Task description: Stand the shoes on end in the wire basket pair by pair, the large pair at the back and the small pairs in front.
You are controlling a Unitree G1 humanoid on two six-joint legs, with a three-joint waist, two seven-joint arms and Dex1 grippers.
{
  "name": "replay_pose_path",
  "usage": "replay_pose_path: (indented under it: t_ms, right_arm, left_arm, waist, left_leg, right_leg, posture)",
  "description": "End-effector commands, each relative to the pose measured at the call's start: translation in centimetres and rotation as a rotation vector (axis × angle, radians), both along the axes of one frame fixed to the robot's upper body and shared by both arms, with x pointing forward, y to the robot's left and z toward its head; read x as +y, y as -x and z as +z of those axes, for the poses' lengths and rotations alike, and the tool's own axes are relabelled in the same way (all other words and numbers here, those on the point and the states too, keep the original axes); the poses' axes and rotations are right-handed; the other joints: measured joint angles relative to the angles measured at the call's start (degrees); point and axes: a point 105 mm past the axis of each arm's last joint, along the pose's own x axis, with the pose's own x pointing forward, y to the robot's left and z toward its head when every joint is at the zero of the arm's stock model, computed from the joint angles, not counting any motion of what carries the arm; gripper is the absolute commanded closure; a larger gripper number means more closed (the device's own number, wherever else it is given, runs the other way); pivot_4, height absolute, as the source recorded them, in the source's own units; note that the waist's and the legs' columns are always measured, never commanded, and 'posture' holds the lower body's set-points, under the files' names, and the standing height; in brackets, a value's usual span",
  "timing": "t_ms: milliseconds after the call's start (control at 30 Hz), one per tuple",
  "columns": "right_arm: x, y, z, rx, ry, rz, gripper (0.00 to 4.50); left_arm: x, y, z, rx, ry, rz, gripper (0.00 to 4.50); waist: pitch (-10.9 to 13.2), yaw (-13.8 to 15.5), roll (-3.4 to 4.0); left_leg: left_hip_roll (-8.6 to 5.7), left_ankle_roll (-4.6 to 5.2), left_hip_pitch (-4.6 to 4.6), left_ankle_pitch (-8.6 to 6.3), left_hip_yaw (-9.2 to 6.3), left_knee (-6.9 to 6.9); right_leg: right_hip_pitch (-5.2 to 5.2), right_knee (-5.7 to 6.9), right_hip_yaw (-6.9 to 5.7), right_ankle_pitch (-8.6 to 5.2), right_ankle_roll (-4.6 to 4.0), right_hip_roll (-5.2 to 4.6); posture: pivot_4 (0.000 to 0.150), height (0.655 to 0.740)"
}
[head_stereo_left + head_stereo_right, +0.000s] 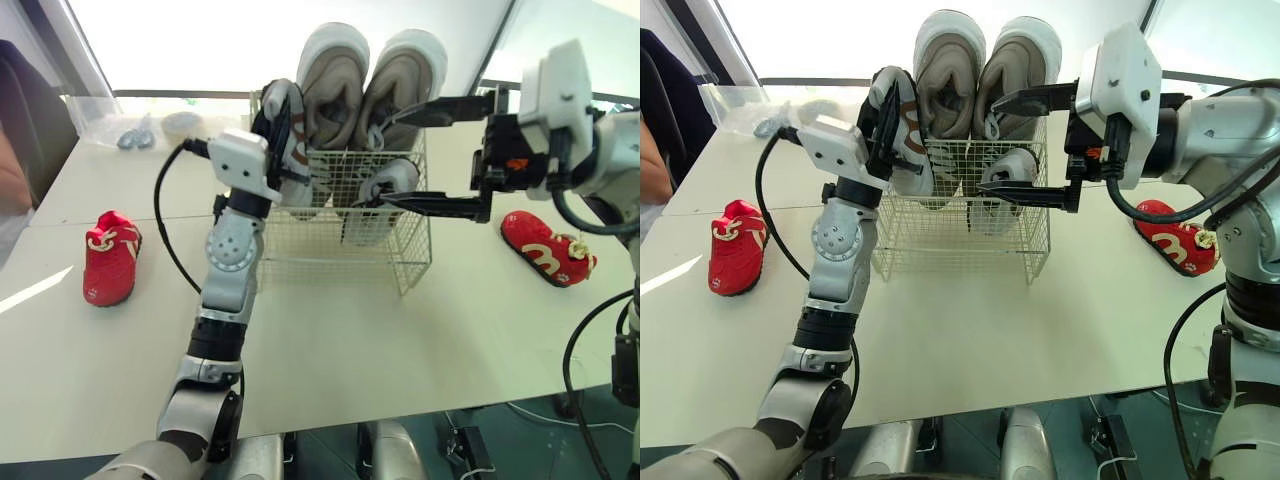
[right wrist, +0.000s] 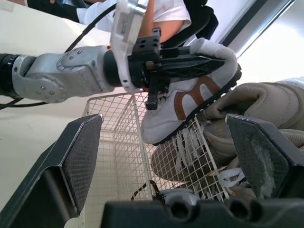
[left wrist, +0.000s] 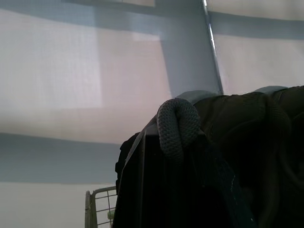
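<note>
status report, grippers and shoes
Left gripper shut on small white sneaker at wire basket's front left. Right gripper open at its right. Large pair standing at back, one small grey shoe in front. Two red shoes on table.

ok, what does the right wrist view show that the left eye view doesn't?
Right wrist: textured pads of the open right end effector, a person's white shirt. Left eye: left red shoe and right red shoe on the table flanking the wire basket. Both: that basket, the large beige pair at its back, the left end effector shut on the white shoe.
</note>
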Motion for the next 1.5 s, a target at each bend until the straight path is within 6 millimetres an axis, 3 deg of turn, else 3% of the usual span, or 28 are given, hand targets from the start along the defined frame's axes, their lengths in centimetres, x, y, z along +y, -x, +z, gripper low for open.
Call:
replay_pose_path:
  t_ms: [33, 300, 500, 600, 733, 867, 1167, 1300, 1400, 1500]
  right_arm:
    - [-0.1, 0.8, 1.1, -0.059, -0.004, -0.001, 0.0]
    - [0.0, 0.8, 1.2, -0.061, -0.003, 0.0, 0.0]
    - [0.1, 0.9, 1.1, -0.059, -0.005, -0.002, 0.0]
    - [0.0, 0.8, 1.1, -0.057, -0.007, -0.006, 0.0]
    - [-0.2, 0.6, 1.0, -0.054, -0.009, -0.015, 0.0]
    - [-0.5, 0.5, 0.9, -0.052, -0.012, -0.023, 0.0]
    - [-2.0, -0.1, 0.3, -0.033, -0.024, -0.09, 0.0]
    - [-3.6, -0.7, -0.2, -0.016, -0.028, -0.17, 0.0]
    - [-5.7, -1.1, -0.2, 0.0, -0.069, -0.259, 0.0]
    - [-9.6, -2.6, -0.3, 0.004, -0.148, -0.458, 0.0]
  left_arm:
    - [-1.4, 0.1, -1.2, 0.005, -0.029, -0.018, 4.49]
    - [-1.8, -0.1, -4.7, 0.095, -0.055, -0.024, 4.49]
    - [-0.5, 0.3, -6.1, 0.142, -0.076, -0.008, 1.59]
    - [1.1, 0.8, -6.1, 0.146, -0.104, 0.027, 0.1]
    - [3.8, 1.7, -5.8, 0.148, -0.155, 0.072, 0.1]
    - [5.1, 2.9, -5.3, 0.176, -0.178, 0.054, 0.1]
    - [6.8, 4.1, -1.0, 0.218, -0.045, -0.047, 0.1]
    - [5.7, 4.9, 0.5, 0.322, -0.044, -0.27, 0.1]
    - [4.7, 6.8, 1.6, 0.411, -0.155, -0.506, 0.1]
    - [5.0, 8.4, 2.4, 0.557, -0.285, -0.7, 0.1]
  waist:
    - [0.0, 0.0, 0.0]
    - [-0.1, 0.6, 0.07]
    - [-0.2, 1.2, 0.37]
    - [-0.3, 1.0, 0.4]
    - [-0.3, 0.3, 0.43]
    - [-0.3, -0.5, 0.44]
    - [-0.3, -0.3, 0.43]
    - [-0.2, -0.4, 0.42]
    - [-0.2, -0.4, 0.41]
    - [-0.2, -0.4, 0.44]
  left_leg:
    - [0.0, 0.01, 0.0, -0.01, 0.0, 0.01]
    - [0.01, 0.1, -0.01, -0.08, 0.0, 0.17]
    - [0.02, 0.09, 0.01, -0.09, -0.01, 0.28]
    - [0.06, 0.09, 0.0, -0.1, 0.0, 0.28]
    - [0.14, 0.09, -0.01, -0.1, 0.03, 0.22]
    - [0.16, 0.08, -0.01, -0.1, 0.04, 0.13]
    - [0.1, 0.07, -0.1, -0.1, 0.05, 0.14]
    - [0.12, 0.07, -0.1, -0.1, 0.05, 0.11]
    - [0.14, 0.05, -0.1, -0.08, 0.03, 0.11]
    - [0.13, 0.03, -0.09, -0.07, 0.02, 0.13]
  right_leg:
    - [0.0, 0.0, 0.0, 0.0, 0.0, 0.0]
    - [0.06, 0.01, 0.0, 0.0, 0.0, -0.01]
    - [0.1, 0.01, 0.0, 0.04, -0.08, 0.0]
    - [0.06, 0.02, 0.0, 0.04, -0.08, 0.02]
    - [-0.05, 0.06, 0.0, 0.04, -0.08, 0.08]
    - [-0.07, 0.05, 0.01, 0.03, -0.08, 0.08]
    - [-0.09, -0.06, 0.01, 0.03, -0.09, 0.03]
    - [-0.1, -0.06, 0.0, 0.03, -0.08, 0.08]
    - [-0.11, 0.0, 0.0, 0.01, -0.06, 0.12]
    - [-0.1, 0.01, -0.01, 0.01, -0.06, 0.14]
  posture:
    - [0.15, 0.7347]
    - [0.15, 0.7347]
    - [0.15, 0.7347]
    - [0.15, 0.7347]
    - [0.15, 0.7347]
    - [0.15, 0.7347]
    - [0.15, 0.7347]
    - [0.15, 0.7347]
    - [0.15, 0.7347]
    - [0.15, 0.7347]
